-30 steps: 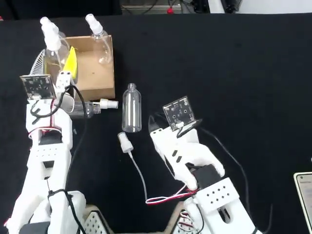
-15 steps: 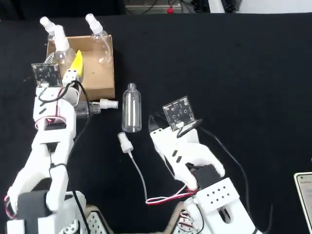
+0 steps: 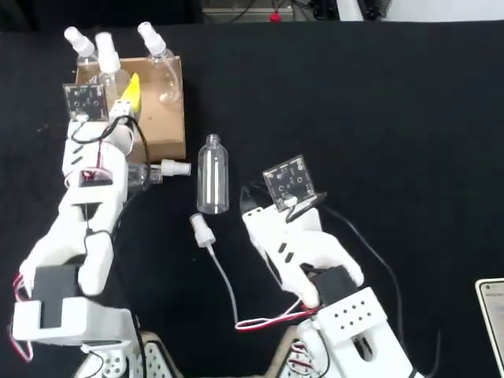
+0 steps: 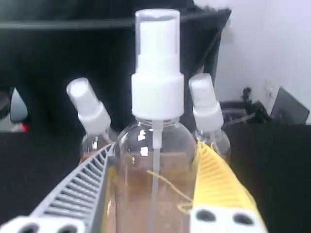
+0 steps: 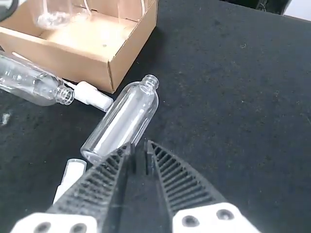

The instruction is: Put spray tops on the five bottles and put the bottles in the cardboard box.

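Standing near the far left corner of a black table (image 3: 394, 118), an open cardboard box (image 3: 161, 130) is shown from above. The left gripper (image 4: 155, 184) is held over the box's left side, its fingers clamped around a clear held bottle (image 4: 156, 141), which is capped and kept upright. The right gripper (image 5: 140, 148) is placed near the table's middle, empty, its jaws drawn almost together, just short of an open bottle (image 3: 212, 177) that is laid on its side beside the box's near right corner. A second open bottle (image 5: 29, 85) is laid along the box's near wall, partly under the left arm. A first boxed bottle (image 3: 160, 71) is leaned at the box's far right corner and a second boxed bottle (image 3: 79, 49) at its far left corner, both capped. A spray top (image 3: 175, 167) is laid at the second open bottle's mouth. A loose spray top (image 3: 202, 228) with a thin tube is laid nearer the table's near edge.

The step in hand is judged to be the setting of the held bottle into the box. It is best lowered straight and upright onto bare box floor, clear of both boxed bottles. The clamp is best released only once the base is borne by the floor. The fingers are then best drawn straight up, so that no white top is knocked.
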Controlling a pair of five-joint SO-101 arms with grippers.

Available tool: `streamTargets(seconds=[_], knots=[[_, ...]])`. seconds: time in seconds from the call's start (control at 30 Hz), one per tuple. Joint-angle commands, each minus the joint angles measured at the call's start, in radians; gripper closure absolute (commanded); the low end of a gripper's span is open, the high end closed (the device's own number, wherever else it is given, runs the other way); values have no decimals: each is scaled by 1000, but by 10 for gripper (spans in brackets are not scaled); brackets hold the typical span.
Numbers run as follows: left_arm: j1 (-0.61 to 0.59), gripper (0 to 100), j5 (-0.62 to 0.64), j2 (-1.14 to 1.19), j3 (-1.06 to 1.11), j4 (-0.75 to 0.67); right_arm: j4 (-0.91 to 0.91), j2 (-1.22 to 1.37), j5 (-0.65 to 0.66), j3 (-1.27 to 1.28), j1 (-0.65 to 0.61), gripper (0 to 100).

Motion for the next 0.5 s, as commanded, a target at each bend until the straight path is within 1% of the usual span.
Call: streamTargets(seconds=[0.0,0.07,0.3,0.47], knots=[[25,920,0,89,-91,-232,-31,-4,9,-1,15,956],[31,920,0,146,-93,-302,-31,-4,9,-1,15,956],[36,921,0,307,-143,-427,-31,-4,9,-1,15,956],[35,923,0,391,-228,-450,-31,-4,9,-1,15,956]])
